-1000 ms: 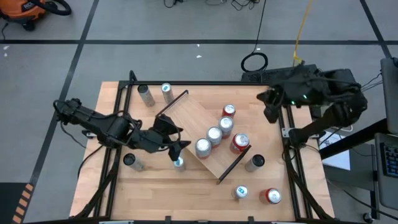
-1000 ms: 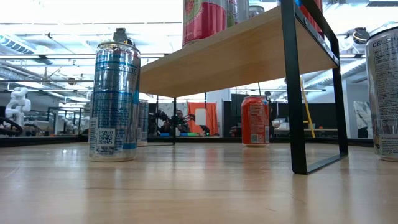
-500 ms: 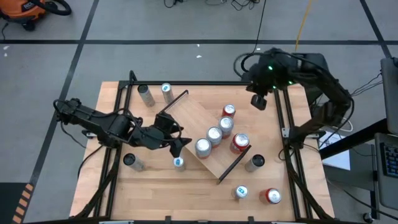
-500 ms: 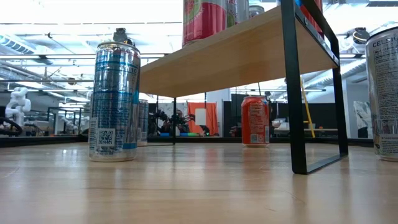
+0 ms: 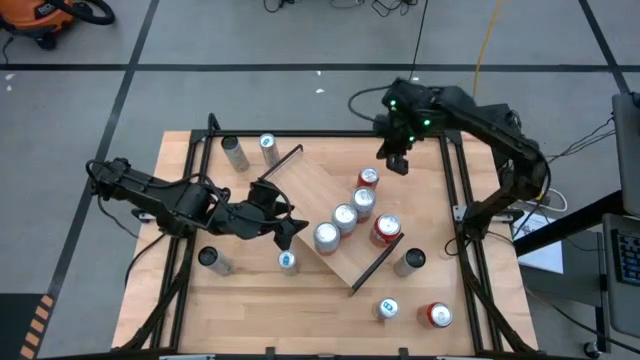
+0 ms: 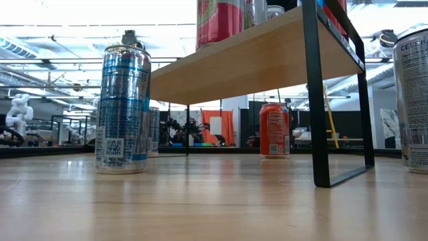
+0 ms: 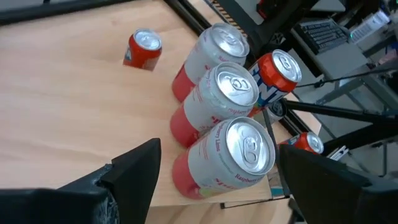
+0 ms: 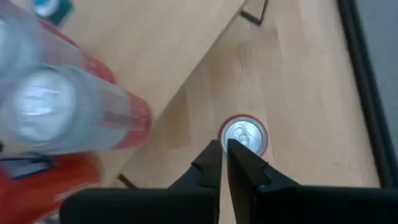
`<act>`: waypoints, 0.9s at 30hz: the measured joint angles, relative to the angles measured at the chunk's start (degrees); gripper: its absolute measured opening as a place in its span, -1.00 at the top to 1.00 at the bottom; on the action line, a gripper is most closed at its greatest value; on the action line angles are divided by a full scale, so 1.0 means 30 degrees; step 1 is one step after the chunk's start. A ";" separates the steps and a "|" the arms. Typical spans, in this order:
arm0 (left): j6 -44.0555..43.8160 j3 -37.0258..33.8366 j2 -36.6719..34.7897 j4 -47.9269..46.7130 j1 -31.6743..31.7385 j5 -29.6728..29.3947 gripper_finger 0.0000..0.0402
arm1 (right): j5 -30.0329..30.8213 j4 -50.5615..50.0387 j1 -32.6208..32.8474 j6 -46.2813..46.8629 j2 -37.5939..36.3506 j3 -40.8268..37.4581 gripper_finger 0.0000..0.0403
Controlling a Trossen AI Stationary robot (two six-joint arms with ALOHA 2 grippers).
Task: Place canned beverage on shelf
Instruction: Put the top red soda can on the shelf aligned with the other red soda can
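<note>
High view: you see the shelf [image 5: 330, 222], a pale smooth wood board with a thin black rail at each short end, set at an angle in the middle of the table [image 5: 430, 215]. Four cans stand on it in a row: one small red can [image 5: 368, 179], three matching silver-topped cans [image 5: 363, 200] [image 5: 345, 216], plus a red can [image 5: 386, 229] near the rail.

Left gripper [image 5: 289, 223] hangs high at the shelf's edge beside the blue can [image 5: 287, 262], fingers apart, holding nothing. In the left wrist view its blunt black fingers [image 7: 134, 167] flank the pink-and-silver cans [image 7: 224, 155]; their lids are bright brushed metal.

Right gripper [image 5: 397, 160] hangs over the table's far side near the small red can, fingers together, empty. The right wrist view shows them pressed shut above a red can [image 8: 245, 135] with a shiny round lid.

Loose cans stand around the table, which is light planked wood in a black frame. Low view: glossy tabletop, blue-striped can [image 6: 124, 104], open lab room behind. The floor is grey with dark tape lines.
</note>
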 joint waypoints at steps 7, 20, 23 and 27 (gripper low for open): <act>-0.1463 0.0000 0.0000 -0.0448 -0.0051 0.0029 -0.64 | -0.1435 0.3635 -0.0038 -0.1182 0.0002 -0.4226 0.67; -0.1954 0.0000 0.0007 -0.1004 -0.0051 0.0007 -0.64 | -0.1359 0.8785 -0.0885 -0.2185 0.0006 -0.8681 -0.67; -0.1965 0.0000 0.0007 -0.1322 -0.0051 -0.0063 -0.64 | -0.1355 0.9257 -0.1045 -0.2173 0.0002 -0.9040 -0.81; -0.1957 0.0000 0.0007 -0.1780 0.0050 -0.0120 -0.64 | -0.1348 0.9513 -0.1276 -0.1816 0.0004 -0.9575 -0.85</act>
